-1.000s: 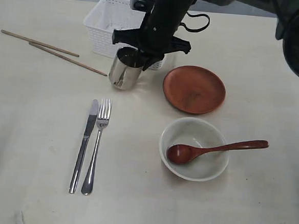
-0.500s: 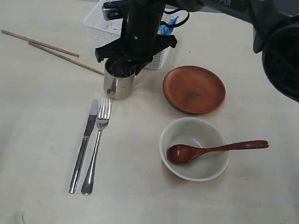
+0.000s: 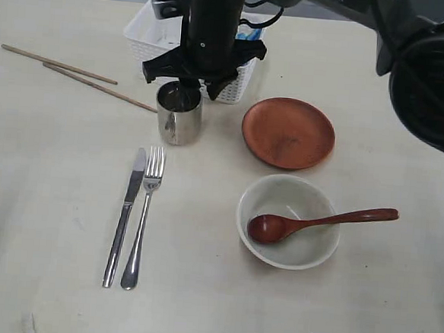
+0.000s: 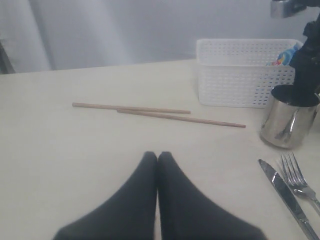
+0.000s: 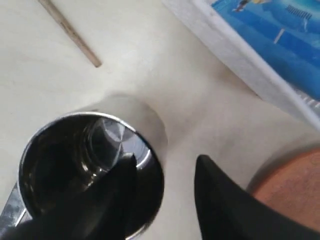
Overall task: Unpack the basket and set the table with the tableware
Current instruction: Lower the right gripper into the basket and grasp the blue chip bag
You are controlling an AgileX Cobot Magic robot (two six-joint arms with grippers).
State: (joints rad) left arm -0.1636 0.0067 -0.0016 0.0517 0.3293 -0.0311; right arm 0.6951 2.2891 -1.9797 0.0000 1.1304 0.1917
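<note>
Pale cream table (image 3: 52, 200) with a faint grain carries everything. One white plastic basket (image 3: 143, 43) with lattice walls sits toward the back, a blue packet (image 5: 270, 30) inside it. Just beside it, the one shiny steel cup (image 3: 179, 122) now stands upright on the table; a second ago it hung tilted, pinched at the rim. The right gripper (image 5: 166, 160) has since let go: its jaws are spread, one finger inside the cup, the other outside the rim. Right of the cup lies one round brown plate (image 3: 288, 132). Nearer the camera, one off-white bowl (image 3: 288, 198) holds one reddish wooden spoon (image 3: 317, 221), its handle over the rim. One steel knife (image 3: 126, 213) and one fork (image 3: 142, 222) lie side by side, unmoved. Two thin wooden chopsticks (image 3: 58, 64) lie left of the basket. The left gripper (image 4: 157, 159) hangs over bare table, jaws pressed together.
</note>
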